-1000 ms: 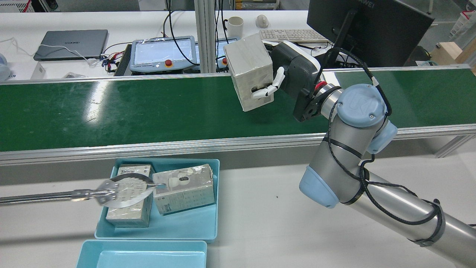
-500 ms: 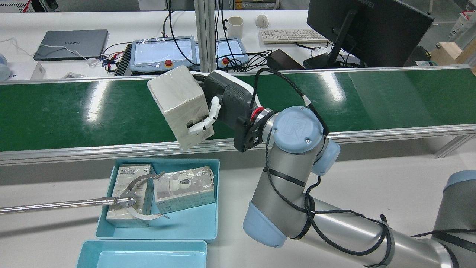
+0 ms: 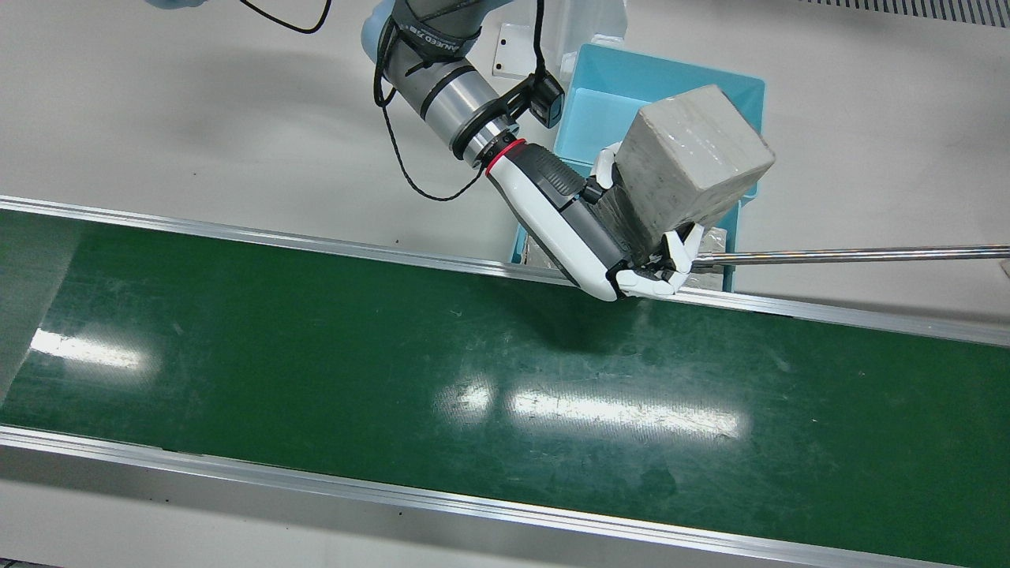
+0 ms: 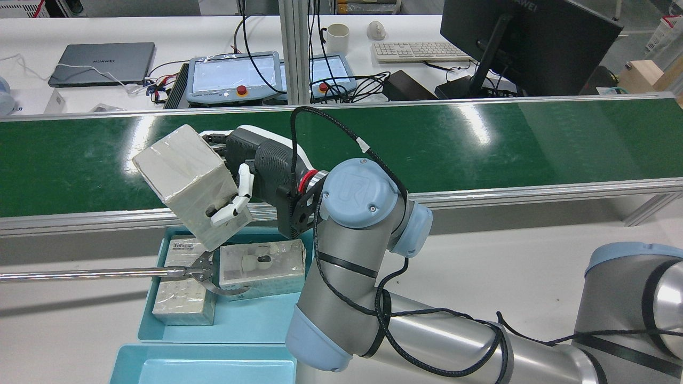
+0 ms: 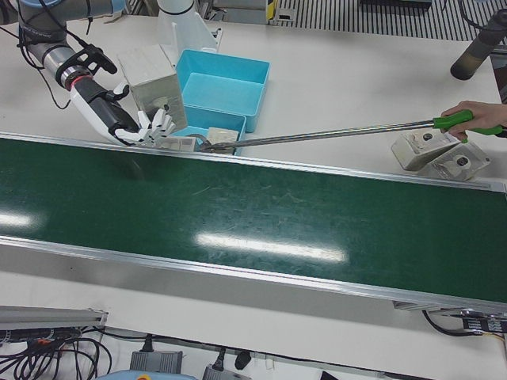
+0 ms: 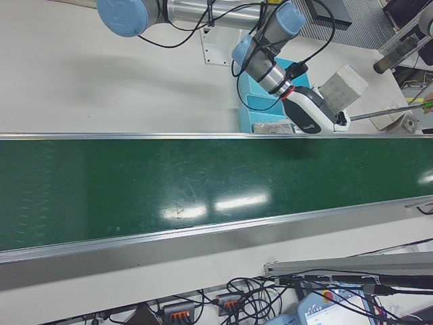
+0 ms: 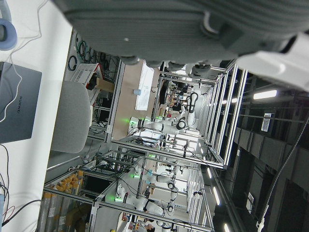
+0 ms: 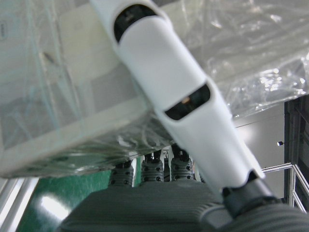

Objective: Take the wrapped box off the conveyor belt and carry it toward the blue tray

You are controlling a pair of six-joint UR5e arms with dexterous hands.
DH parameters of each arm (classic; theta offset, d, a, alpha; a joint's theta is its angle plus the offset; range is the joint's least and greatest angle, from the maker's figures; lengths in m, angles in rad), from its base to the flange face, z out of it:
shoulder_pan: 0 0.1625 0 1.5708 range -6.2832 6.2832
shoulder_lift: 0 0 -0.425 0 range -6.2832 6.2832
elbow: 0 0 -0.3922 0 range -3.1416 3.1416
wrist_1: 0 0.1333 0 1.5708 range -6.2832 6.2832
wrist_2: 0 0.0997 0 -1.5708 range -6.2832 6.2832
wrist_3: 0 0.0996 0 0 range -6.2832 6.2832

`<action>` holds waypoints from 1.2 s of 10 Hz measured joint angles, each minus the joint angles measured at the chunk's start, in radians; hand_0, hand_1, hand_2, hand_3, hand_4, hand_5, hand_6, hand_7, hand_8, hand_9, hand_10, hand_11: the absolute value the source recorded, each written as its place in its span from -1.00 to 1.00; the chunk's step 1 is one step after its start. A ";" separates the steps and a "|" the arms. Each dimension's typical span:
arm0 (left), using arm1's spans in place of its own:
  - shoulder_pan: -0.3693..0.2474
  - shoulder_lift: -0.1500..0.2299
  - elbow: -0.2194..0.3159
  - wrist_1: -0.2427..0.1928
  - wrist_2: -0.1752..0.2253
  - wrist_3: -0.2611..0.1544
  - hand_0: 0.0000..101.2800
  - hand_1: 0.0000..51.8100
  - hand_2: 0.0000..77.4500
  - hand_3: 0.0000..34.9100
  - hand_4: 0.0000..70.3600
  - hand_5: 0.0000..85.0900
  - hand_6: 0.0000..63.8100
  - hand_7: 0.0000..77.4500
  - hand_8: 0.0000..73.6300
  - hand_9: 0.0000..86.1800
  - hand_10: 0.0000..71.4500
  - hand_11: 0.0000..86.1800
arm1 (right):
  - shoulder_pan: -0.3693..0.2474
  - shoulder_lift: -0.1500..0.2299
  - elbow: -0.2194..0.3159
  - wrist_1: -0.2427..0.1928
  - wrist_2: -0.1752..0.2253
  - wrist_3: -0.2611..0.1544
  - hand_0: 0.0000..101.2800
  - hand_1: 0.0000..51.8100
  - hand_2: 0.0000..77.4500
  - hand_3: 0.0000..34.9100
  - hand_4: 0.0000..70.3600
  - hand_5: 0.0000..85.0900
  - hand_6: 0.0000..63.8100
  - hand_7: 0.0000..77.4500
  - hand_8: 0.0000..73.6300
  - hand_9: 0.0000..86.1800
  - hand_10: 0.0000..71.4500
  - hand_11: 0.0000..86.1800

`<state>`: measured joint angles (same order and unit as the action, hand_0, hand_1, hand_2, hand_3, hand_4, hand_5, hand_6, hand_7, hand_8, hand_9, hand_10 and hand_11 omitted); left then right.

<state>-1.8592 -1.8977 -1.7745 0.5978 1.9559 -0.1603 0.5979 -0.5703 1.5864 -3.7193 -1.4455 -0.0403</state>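
Silver arm [image 4: 453, 341], pale-blue joint caps, black cable; robot hand [image 4: 251, 176] white-grey, red wrist ring.

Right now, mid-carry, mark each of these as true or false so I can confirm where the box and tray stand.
1. The right robot hand holds the wrapped box. True.
2. The box rests flat on the conveyor belt. False: it is lifted and tilted, over the belt's near rail.
3. The blue tray already holds two packages. True.
4. A long grabber tool reaches into the tray. True.
5. The grabber comes from the right of the rear view. False: from the left.
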 joint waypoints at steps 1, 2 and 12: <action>0.000 0.000 0.000 0.000 0.000 0.000 -1.00 -1.00 -0.97 -1.00 -1.00 -0.97 -0.98 -0.99 -0.99 -0.99 -0.98 -0.99 | -0.003 0.010 -0.004 0.004 -0.010 0.008 0.14 -0.98 -0.07 -1.00 -0.12 0.63 0.50 -0.13 0.59 -0.27 0.25 -0.25; 0.000 0.000 0.000 0.000 0.000 0.000 -1.00 -1.00 -0.97 -1.00 -1.00 -0.97 -0.98 -0.99 -0.99 -1.00 -0.98 -0.99 | -0.005 0.014 -0.005 0.012 -0.015 0.017 0.14 -0.98 -0.07 -1.00 -0.12 0.63 0.50 -0.13 0.51 -0.23 0.22 -0.28; 0.000 0.000 0.000 0.000 0.000 0.000 -1.00 -1.00 -0.99 -1.00 -1.00 -0.97 -0.98 -0.99 -0.99 -0.99 -0.98 -0.99 | -0.024 0.021 -0.015 0.063 -0.078 0.069 0.19 0.05 -0.41 -1.00 -0.33 -0.19 -0.50 -0.49 -0.88 -0.81 -1.00 -0.97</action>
